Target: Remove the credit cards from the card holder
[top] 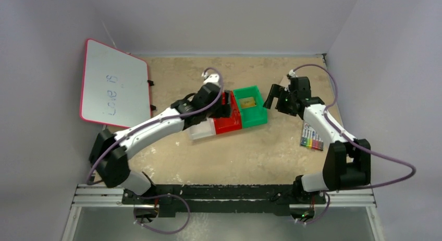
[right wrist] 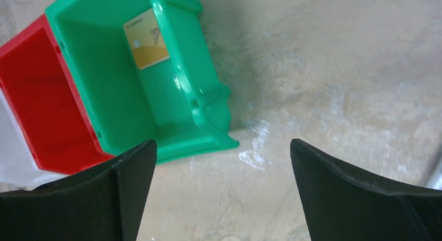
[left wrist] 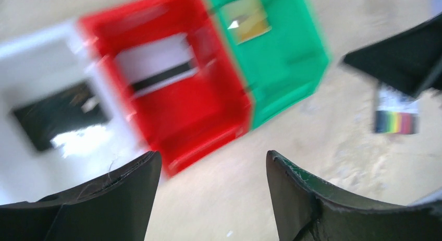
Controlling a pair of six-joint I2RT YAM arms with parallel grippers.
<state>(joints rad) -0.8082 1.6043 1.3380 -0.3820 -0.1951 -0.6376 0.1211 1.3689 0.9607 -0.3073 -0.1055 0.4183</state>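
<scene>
Top external view: the table (top: 260, 152) is a tan, mottled, scuffed slab with whitish smears, boxed in by plain pale grey-lilac walls on three sides. A metal rail (top: 229, 196) along the near edge carries the two arm bases.

The green plastic bin (top: 255, 120) sits about mid-table, so I'll use that as the landmark. A gold rectangular plastic card (right wrist: 146, 38) lies flat on its floor. A red plastic bin (top: 229, 123) touches its left side, and in it is a pale plastic card with a dark stripe (left wrist: 159, 63). One further left of the green bin is a white plastic bin (top: 203, 129) with a black plastic card (left wrist: 57, 113) inside. The left wrist view is pretty blurry, so no detail on those two.

The left tool (left wrist: 212, 157) hangs just left of the green bin, over the red one, with its fingers apart and nothing between them. The right tool (right wrist: 223, 144) is just right of the green bin, over bare table, spread wide and empty too.

A flat pack of coloured markers (top: 311, 138) lies well right of the green bin, nearer the arm bases. A pink-framed whiteboard (top: 112, 84) with blue handwriting sits well left of it, by the left wall.
</scene>
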